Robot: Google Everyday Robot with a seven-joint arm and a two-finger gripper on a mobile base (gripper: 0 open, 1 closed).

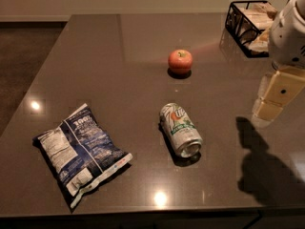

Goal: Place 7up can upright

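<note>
The 7up can lies on its side on the dark table, a little right of the middle, with its shiny top facing the front right. It is silver-white with green lettering. The gripper hangs above the table at the right edge of the view, well to the right of the can and apart from it. It holds nothing that I can see.
A red apple stands behind the can. A blue chip bag lies flat at the front left. A black wire basket with packets stands at the back right. The table's front edge runs along the bottom.
</note>
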